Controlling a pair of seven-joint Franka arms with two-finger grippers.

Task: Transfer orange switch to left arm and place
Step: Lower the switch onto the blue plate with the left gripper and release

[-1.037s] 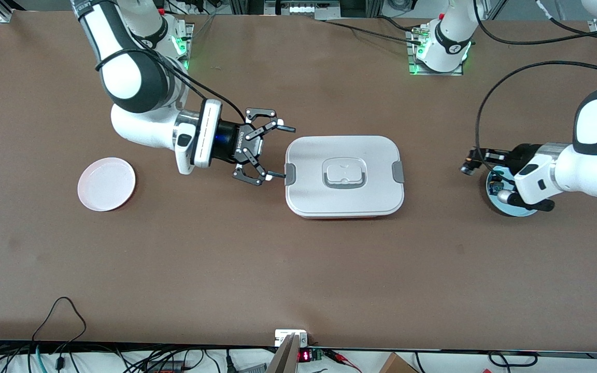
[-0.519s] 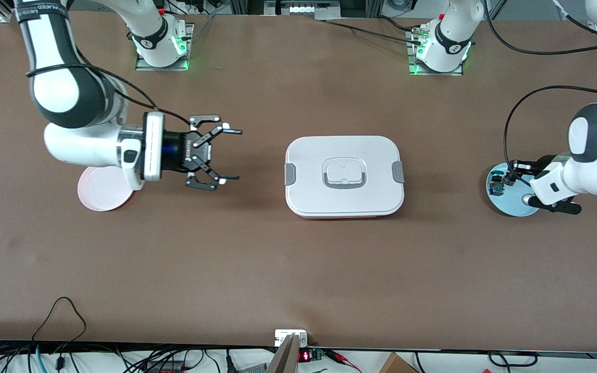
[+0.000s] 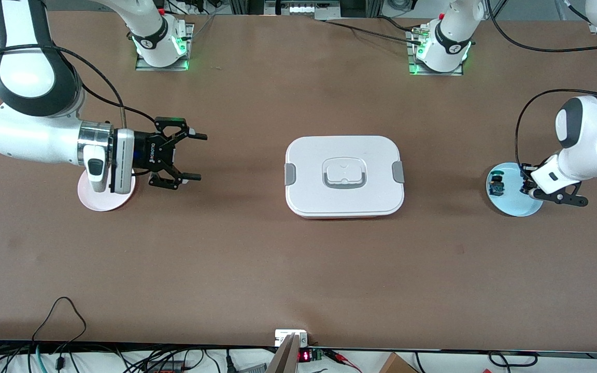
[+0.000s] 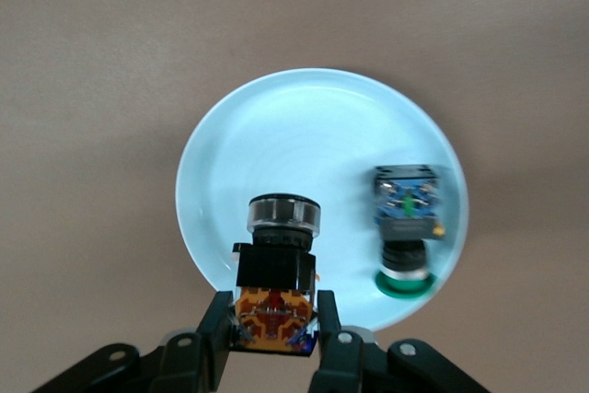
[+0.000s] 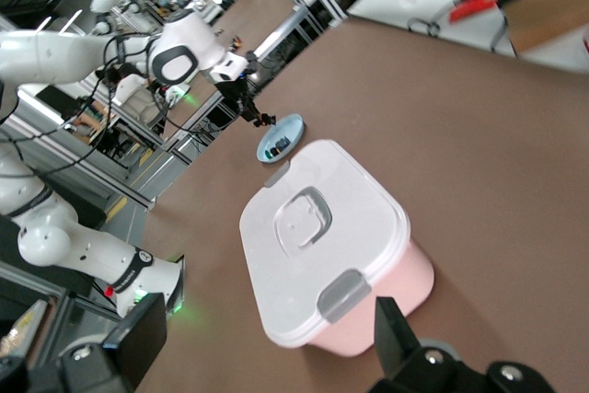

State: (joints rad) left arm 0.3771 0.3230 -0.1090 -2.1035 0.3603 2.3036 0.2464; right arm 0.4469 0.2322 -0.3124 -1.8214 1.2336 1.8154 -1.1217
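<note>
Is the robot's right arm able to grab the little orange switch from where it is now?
Probably not yet. The orange switch is held in the left gripper over the blue plate, and the box sits between it and the open right gripper.

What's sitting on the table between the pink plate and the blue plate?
The white box sits between the pink plate and the blue plate, roughly midway, with bare table on each side of it. The front view shows this.

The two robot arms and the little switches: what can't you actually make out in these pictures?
- Front view: the orange switch in the left gripper is hidden by the wrist.
- Front view: the pink plate is partly covered by the right gripper.
- Left wrist view: the picture's edge cuts off the gripper's body.
- Right wrist view: the blue plate and its contents are too small.
</note>
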